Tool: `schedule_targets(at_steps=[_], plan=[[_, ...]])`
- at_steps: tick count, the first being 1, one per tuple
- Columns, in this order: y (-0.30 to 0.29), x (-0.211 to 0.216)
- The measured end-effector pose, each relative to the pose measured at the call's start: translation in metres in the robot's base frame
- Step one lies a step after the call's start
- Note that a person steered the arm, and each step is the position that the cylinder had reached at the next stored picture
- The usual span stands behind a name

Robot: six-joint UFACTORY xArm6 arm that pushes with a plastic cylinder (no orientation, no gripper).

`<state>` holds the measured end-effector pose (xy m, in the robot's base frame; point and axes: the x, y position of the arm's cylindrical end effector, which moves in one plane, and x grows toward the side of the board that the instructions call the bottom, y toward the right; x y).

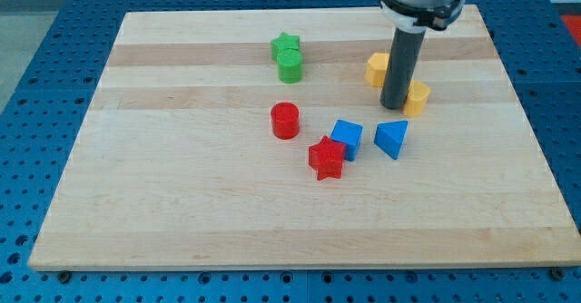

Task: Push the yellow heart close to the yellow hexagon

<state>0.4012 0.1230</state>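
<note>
A yellow block [377, 69] lies near the view's top right, partly hidden behind the rod; its shape looks like the hexagon. A second yellow block [418, 97], likely the heart, sits just right of the rod and is also partly hidden. My tip [396, 106] rests on the board between the two yellow blocks, touching or nearly touching the lower right one. The two yellow blocks are about a rod's width apart.
A green star [286, 45] and green cylinder [290, 66] stand together at top centre. A red cylinder [285, 120], red star [327, 158], blue cube [346, 138] and blue triangular block [392, 139] lie mid-board. The wooden board [182, 203] lies on a blue pegboard.
</note>
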Motion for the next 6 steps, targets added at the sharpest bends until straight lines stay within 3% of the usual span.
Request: schedule_targets(at_steps=[1, 2, 3, 4, 6], plan=[[0.000, 0.009], [0.008, 0.045], [0.024, 0.041], [0.025, 0.011], [0.022, 0.003]])
